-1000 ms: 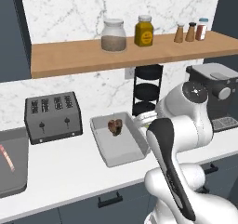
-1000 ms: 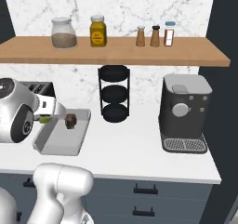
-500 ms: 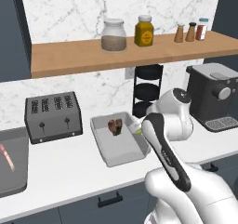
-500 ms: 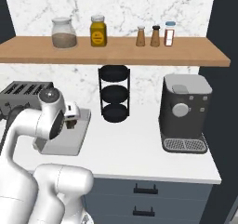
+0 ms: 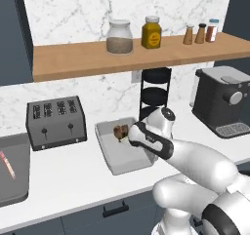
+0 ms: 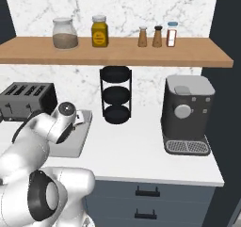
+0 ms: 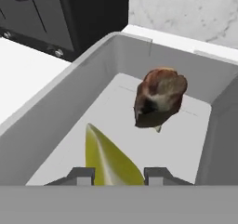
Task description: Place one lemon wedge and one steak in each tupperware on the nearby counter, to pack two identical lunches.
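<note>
The jaws grip a yellow-green lemon wedge point(image 7: 109, 160) between the two fingertips point(image 7: 82, 175), its long axis running away from the hand and its pointed tip aimed toward the far wall of the tupperware point(image 7: 60, 116). The gripper point(image 5: 128, 137) hangs over the tray's far end. The steak point(image 7: 159, 97) lies in the tupperware near its back wall, beside the toaster point(image 5: 55, 122), on the counter point(image 5: 73, 175).
</note>
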